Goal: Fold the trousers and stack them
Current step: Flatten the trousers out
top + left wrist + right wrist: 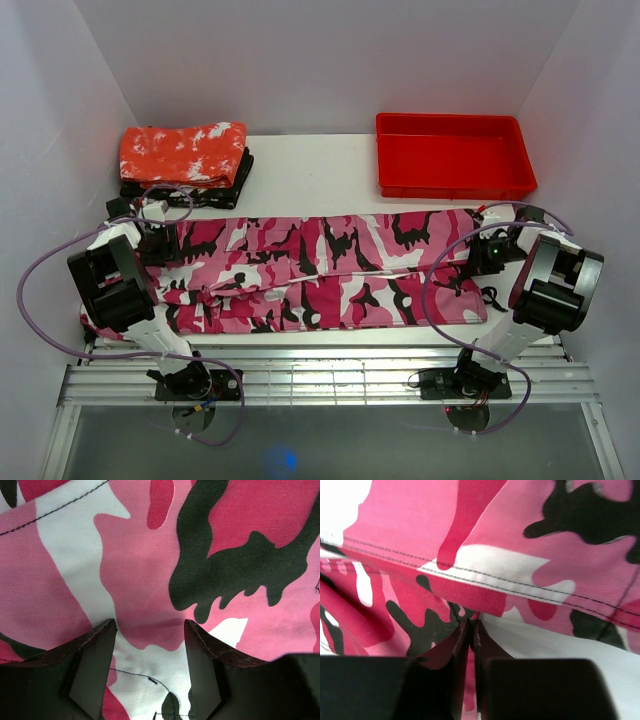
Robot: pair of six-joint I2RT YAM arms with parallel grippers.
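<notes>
The trousers (320, 270) lie lengthwise across the table (300, 170). The right gripper (471, 622) is clenched on a fold at their right end. The left gripper (150, 625) hangs released over the left end. Close it on the matching edge before lifting. The folded red cloth (185, 150) and the red tray (455, 185) stand behind, well clear of the fold.

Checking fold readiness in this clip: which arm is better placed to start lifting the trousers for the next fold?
Right. The right claw is shut, apparently pinching the trousers at their right end. The left claw hangs open over flat cloth, gripping nothing, so it would need to close first.
</notes>
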